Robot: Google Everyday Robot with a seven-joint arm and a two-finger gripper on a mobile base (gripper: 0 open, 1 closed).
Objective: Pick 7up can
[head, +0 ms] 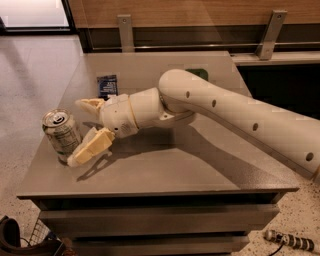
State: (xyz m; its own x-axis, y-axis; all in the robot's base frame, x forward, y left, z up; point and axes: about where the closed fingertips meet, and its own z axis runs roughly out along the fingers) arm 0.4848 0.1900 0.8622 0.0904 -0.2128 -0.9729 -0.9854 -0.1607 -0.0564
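Pincer (pixel 77 131) spread beside 7up can (pixel 59 134) (near left table (pixel 150 180) edge), perhaps touching.

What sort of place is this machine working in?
Probably an office break area or lab: a grey counter, speckled floor, wood-panelled wall. The gripper sits open beside the 7up can near the counter's edge.

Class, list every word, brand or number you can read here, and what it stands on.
None can be read.
7up can: small print, too blurred.
Dark blue packet: pale marks, unreadable.
Gripper, open beside the can: no text.
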